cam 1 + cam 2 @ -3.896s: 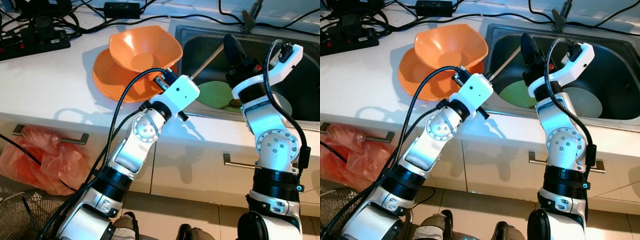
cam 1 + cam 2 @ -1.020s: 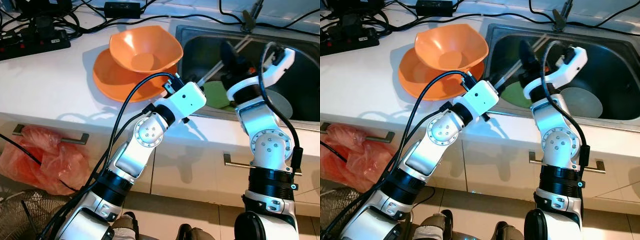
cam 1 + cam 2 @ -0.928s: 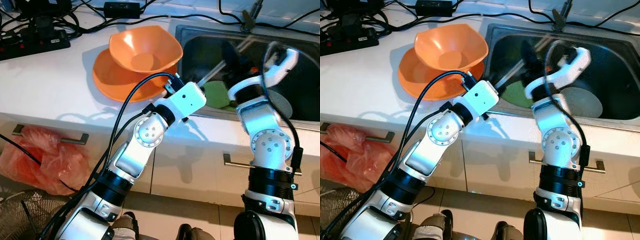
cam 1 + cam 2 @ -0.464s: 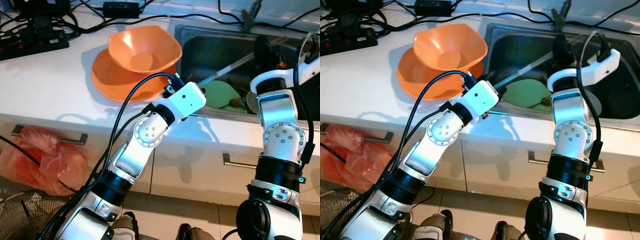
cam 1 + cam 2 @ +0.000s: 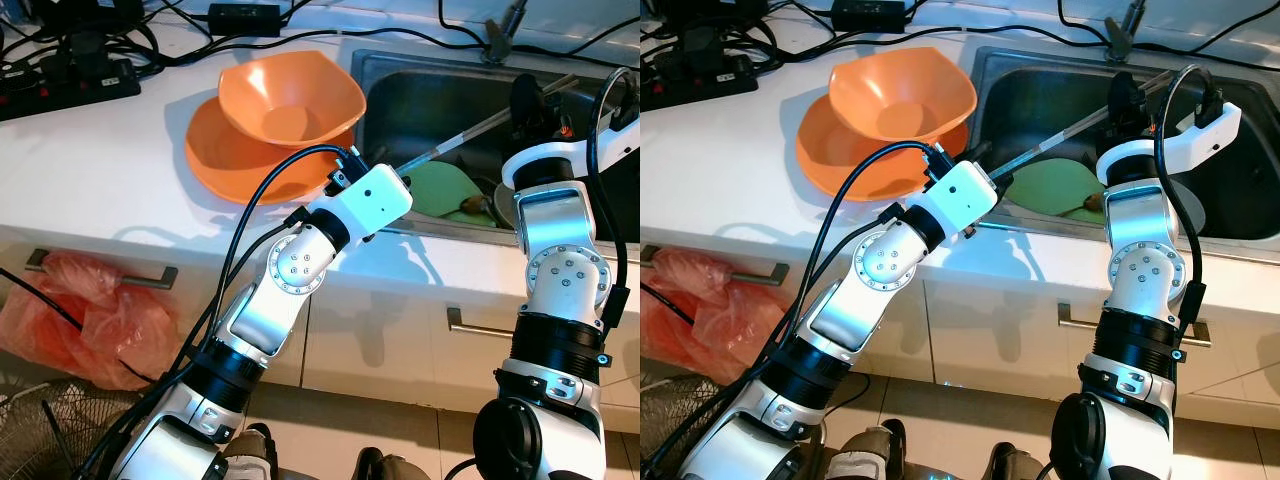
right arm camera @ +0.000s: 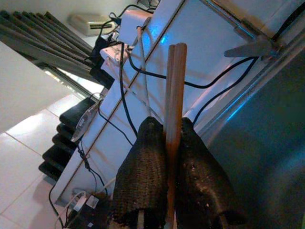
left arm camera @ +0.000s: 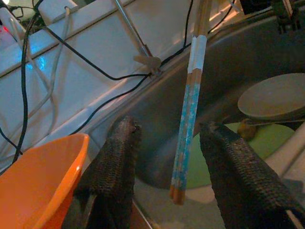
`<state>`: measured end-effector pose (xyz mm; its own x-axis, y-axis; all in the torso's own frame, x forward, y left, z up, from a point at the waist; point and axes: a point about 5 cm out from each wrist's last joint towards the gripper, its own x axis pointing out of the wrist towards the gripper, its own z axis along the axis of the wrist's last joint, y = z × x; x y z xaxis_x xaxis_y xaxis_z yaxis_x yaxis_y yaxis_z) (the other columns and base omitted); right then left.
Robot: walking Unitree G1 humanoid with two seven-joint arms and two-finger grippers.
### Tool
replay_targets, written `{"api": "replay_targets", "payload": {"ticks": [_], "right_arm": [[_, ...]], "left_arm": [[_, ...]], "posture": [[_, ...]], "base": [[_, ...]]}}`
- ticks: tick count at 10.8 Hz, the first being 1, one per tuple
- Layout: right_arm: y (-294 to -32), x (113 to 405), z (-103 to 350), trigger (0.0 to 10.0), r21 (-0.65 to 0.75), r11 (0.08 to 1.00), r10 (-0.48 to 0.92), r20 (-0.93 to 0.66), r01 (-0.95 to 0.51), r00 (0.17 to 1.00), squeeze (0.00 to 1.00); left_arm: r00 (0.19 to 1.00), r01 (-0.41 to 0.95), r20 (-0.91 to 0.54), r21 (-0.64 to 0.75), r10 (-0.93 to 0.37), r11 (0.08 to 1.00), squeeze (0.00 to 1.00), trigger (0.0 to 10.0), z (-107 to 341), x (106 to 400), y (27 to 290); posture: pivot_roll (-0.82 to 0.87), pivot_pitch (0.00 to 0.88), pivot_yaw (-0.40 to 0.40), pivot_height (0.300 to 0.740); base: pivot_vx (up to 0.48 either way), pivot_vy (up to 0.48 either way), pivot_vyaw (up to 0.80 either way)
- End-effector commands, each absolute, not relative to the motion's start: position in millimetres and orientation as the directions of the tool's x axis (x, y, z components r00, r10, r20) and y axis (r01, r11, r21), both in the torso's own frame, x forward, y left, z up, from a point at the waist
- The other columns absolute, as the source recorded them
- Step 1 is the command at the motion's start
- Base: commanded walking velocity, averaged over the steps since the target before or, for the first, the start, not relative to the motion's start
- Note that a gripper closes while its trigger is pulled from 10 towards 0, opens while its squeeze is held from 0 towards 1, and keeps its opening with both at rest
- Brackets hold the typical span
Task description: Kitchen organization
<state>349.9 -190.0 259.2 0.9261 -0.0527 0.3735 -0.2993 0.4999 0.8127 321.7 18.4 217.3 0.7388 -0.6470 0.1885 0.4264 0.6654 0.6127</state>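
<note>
Over the stainless steel sink (image 5: 400, 85), a pair of long wooden chopsticks (image 5: 470, 130) with a pale blue-patterned lower half hangs slantwise above the basin, its upper end clenched between the black fingers (image 6: 143, 176) of the right hand (image 5: 522, 100). The lower tips of the pair reach toward the left hand (image 7: 167, 176), whose two fingers stand spread with the sticks between them but apart from both pads (image 7: 116, 157); that hand is released and holds nothing. It sits at the sink's near-left corner.

Below the sticks in the basin lie a flat green plate (image 5: 440, 185) and, just beside it toward the right, a round grey plate (image 7: 274, 98), with a small brownish scrap (image 5: 472, 207) between them.

On the white bench (image 5: 90, 160) left of the sink, an orange plastic bowl (image 5: 290, 95) rests inside a wider orange plastic plate (image 5: 215, 150). Black cables and a power strip (image 5: 65, 80) lie along the back. An orange-red plastic bag (image 5: 85, 320) sits under the bench by a drawer handle (image 5: 110, 272).
</note>
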Motion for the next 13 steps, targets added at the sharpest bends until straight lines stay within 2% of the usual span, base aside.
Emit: {"api": "replay_targets", "payload": {"ticks": [1, 6, 7, 8, 11, 12, 13], "right_arm": [[-193, 349, 264, 0.0, 0.811, 0.502, -0.069, 0.384, -0.301, 0.921, 0.0], [-196, 350, 264, 0.0, 0.808, 0.514, -0.083, 0.382, -0.289, 0.92, 0.0], [-237, 350, 260, 0.0, 0.839, 0.521, -0.285, 0.343, -0.156, 0.895, 0.0], [-237, 350, 261, 0.0, 0.836, 0.526, -0.282, 0.347, -0.158, 0.894, 0.0], [-236, 351, 259, 0.0, 0.829, 0.538, -0.28, 0.345, -0.151, 0.896, 0.0], [-235, 352, 258, 0.3, 0.803, 0.58, -0.279, 0.351, -0.134, 0.894, 0.0], [-234, 353, 257, 10.0, 0.79, 0.602, -0.275, 0.346, -0.12, 0.897, 0.0]], "left_arm": [[0.733, 0.424, 0.2, 0.614, -0.65, 0.666, 0.0, 10.0, 219, 319, 16], [0.733, 0.424, 0.2, 0.612, -0.65, 0.667, 0.0, 10.0, 219, 319, 16], [0.763, 0.426, 0.169, 0.594, -0.624, 0.683, 1.0, 10.0, 210, 320, 27], [0.764, 0.419, 0.167, 0.606, -0.623, 0.676, 0.0, 10.0, 210, 320, 27], [0.764, 0.421, 0.166, 0.604, -0.623, 0.676, 0.0, 10.0, 209, 319, 27], [0.766, 0.429, 0.164, 0.59, -0.622, 0.684, 0.0, 10.0, 208, 319, 28], [0.767, 0.437, 0.166, 0.573, -0.62, 0.694, 0.0, 10.0, 208, 319, 28]], "posture": [[0.21, 0.161, -0.034, 0.74], [0.21, 0.16, -0.035, 0.74], [0.21, 0.158, -0.035, 0.74], [0.21, 0.157, -0.035, 0.74], [0.21, 0.151, -0.034, 0.74], [0.21, 0.148, -0.034, 0.74], [0.21, 0.149, -0.034, 0.74]], "base": [[0.0, 0.0, 0.0], [0.0, 0.0, 0.0], [0.0, 0.0, 0.0], [0.0, 0.0, 0.0], [0.0, 0.0, 0.0], [0.0, 0.0, 0.0], [0.0, 0.0, 0.0]]}}
